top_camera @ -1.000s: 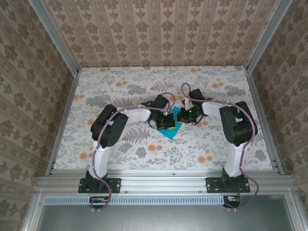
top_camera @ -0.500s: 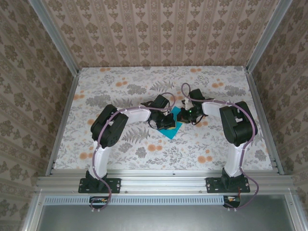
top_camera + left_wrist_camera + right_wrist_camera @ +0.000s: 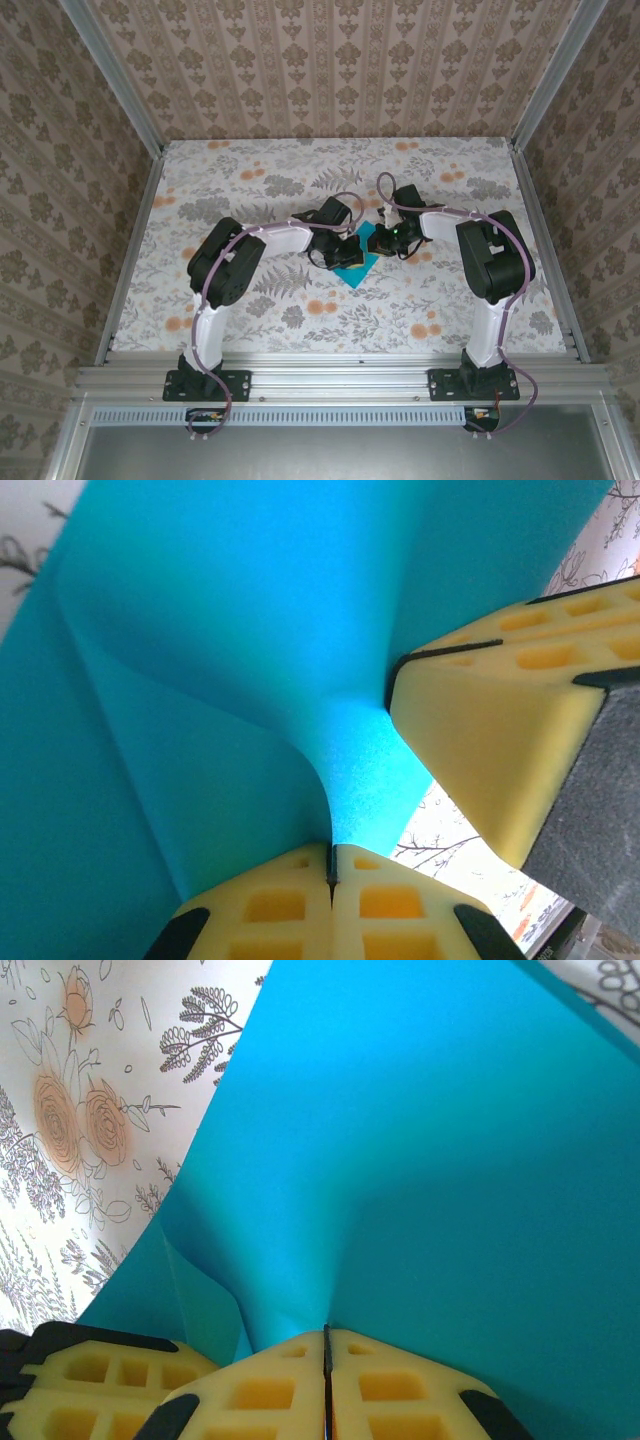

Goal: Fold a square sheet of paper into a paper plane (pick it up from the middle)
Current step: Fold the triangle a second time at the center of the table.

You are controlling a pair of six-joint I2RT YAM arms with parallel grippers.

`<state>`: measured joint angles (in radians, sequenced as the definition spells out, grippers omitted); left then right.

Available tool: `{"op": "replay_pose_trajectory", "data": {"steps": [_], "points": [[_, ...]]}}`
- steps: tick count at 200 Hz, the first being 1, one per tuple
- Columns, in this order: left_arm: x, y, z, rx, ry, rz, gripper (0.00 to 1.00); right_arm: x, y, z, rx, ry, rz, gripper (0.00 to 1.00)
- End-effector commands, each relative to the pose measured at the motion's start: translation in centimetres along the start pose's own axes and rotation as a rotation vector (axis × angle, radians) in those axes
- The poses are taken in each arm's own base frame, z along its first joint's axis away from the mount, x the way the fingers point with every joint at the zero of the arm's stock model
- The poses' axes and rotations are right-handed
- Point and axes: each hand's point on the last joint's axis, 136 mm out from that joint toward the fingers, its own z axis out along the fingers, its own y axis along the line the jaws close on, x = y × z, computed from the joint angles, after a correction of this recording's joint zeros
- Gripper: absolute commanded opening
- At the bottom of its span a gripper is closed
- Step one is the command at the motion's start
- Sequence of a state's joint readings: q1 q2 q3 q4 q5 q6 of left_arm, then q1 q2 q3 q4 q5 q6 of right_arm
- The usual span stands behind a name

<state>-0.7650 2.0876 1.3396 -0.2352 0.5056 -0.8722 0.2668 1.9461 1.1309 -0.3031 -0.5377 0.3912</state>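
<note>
Ringed by patterned wallpaper (image 3: pixel 330 70), a floral bench (image 3: pixel 260 325) carries the square sheet of paper (image 3: pixel 352 270) at its centre, where two robot arms meet. The left hand (image 3: pixel 330 865) and the right hand (image 3: pixel 325 1345), close beside each other, are each clamped tight on a raised pucker of the teal sheet.

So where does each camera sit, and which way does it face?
Top external: above and behind the arms, looking down on the floral table; both arms show, meeting over the teal sheet.
Left wrist: on the left wrist, facing along the left fingers, shut on the sheet.
Right wrist: likewise along the right fingers, table beyond.
Shared: the sheet.
</note>
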Motion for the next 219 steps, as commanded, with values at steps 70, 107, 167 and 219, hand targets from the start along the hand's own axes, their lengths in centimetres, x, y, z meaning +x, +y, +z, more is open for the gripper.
{"op": "replay_pose_trajectory", "data": {"steps": [70,107,167,219], "points": [[-0.3,0.9,-0.8,-0.047,-0.036,0.010,0.05,1.5,-0.6,0.3,0.029,0.051,-0.001,0.10],[-0.4,1.0,-0.8,-0.053,-0.032,0.013,0.05,1.4,-0.7,0.3,0.030,0.051,-0.001,0.10],[-0.2,1.9,0.2,-0.066,-0.014,0.009,0.06,1.4,-0.6,0.3,0.030,0.050,-0.004,0.10],[-0.1,2.2,0.7,-0.066,-0.004,0.013,0.20,1.0,-0.3,0.0,0.022,0.041,-0.006,0.10]]}}
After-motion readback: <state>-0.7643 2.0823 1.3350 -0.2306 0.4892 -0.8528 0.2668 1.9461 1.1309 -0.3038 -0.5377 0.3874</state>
